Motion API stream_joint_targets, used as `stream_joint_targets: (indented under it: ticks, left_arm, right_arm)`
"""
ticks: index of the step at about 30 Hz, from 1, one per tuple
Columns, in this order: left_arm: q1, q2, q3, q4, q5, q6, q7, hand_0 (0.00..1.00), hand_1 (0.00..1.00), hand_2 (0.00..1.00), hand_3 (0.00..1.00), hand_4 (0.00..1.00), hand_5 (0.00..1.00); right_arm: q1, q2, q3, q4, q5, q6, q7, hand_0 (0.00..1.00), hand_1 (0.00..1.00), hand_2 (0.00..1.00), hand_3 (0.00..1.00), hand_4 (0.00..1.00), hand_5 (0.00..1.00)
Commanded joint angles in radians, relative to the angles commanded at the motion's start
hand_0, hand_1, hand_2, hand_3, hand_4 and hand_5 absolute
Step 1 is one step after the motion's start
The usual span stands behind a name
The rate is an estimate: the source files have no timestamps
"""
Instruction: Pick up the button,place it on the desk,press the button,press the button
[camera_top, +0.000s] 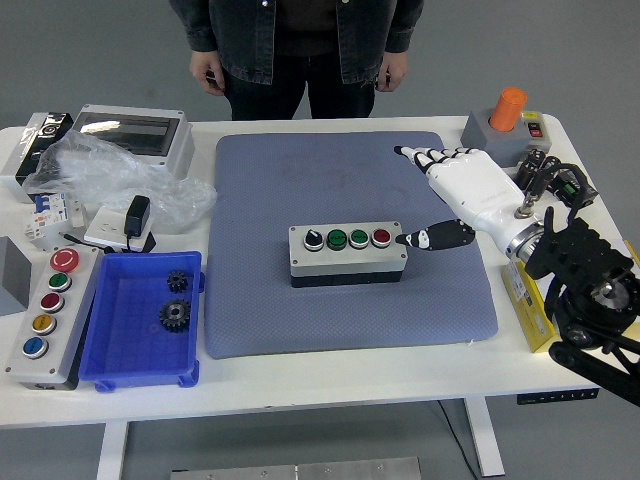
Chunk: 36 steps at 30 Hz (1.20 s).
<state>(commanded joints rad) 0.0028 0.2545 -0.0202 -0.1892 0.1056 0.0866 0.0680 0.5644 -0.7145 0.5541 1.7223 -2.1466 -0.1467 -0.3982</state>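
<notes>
Grey four-button control box (346, 255) lies flat mid-way on your blue-grey mat (300, 180), placing apparently done; your white right hand (462, 192), fingers spread wide and holding nothing, hovers just right of it, so pressing looks outstanding.

The person (300, 50) at the far side is cut off at the chest by the top edge, only jacket, shirt, hands and trousers show. The grey box (10, 275) at far left is sliced by the frame edge. Right arm (590, 300) runs off the right edge, so its upper part is gone. Stuff inside the crumpled plastic bag (110, 175) is too murky to tell.
</notes>
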Motion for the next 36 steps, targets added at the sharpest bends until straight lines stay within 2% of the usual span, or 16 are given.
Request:
stream_joint_targets:
  ticks: [2,3,8,9,13,15,36]
  left_arm:
    - [-0.002,0.001,0.001,0.000,-0.001,0.000,-0.001,0.677,0.694,0.616,0.622,0.538,0.418]
    - [-0.002,0.001,0.000,0.000,0.000,0.000,-0.001,0.677,0.694,0.616,0.621,0.537,0.419]
    - [-0.001,0.000,-0.006,0.000,0.007,0.000,0.001,0.677,0.694,0.616,0.621,0.537,0.419]
    - [-0.001,0.000,-0.007,0.000,0.007,0.000,0.002,0.677,0.693,0.616,0.622,0.537,0.423]
    - [-0.001,0.000,-0.007,0.000,0.008,0.000,0.002,0.677,0.693,0.616,0.622,0.537,0.423]
    - [-0.002,0.000,-0.008,0.000,0.009,0.000,0.002,0.677,0.694,0.616,0.622,0.536,0.424]
    - [-0.004,0.002,-0.001,-0.001,0.004,0.001,-0.001,0.677,0.694,0.616,0.622,0.539,0.430]
  right_arm:
    - [-0.003,-0.004,-0.017,0.017,-0.009,0.035,-0.021,0.672,0.699,0.670,0.941,0.869,0.520]
    - [-0.003,-0.006,-0.030,0.025,-0.007,0.056,-0.032,0.583,0.551,0.341,0.868,0.400,0.108]
    - [0.006,-0.001,-0.083,0.036,0.014,0.109,-0.057,0.583,0.551,0.341,0.868,0.400,0.108]
    - [0.008,0.001,-0.090,0.033,0.018,0.114,-0.059,0.570,0.496,0.278,0.872,0.378,0.002]
    - [0.016,0.010,-0.113,0.020,0.027,0.124,-0.063,0.570,0.496,0.278,0.872,0.378,0.002]
    - [0.020,0.013,-0.118,0.015,0.029,0.126,-0.063,0.540,0.457,0.255,0.877,0.371,0.002]
    - [0.044,0.045,-0.179,-0.019,0.047,0.110,-0.055,0.504,0.450,0.246,0.878,0.362,0.002]
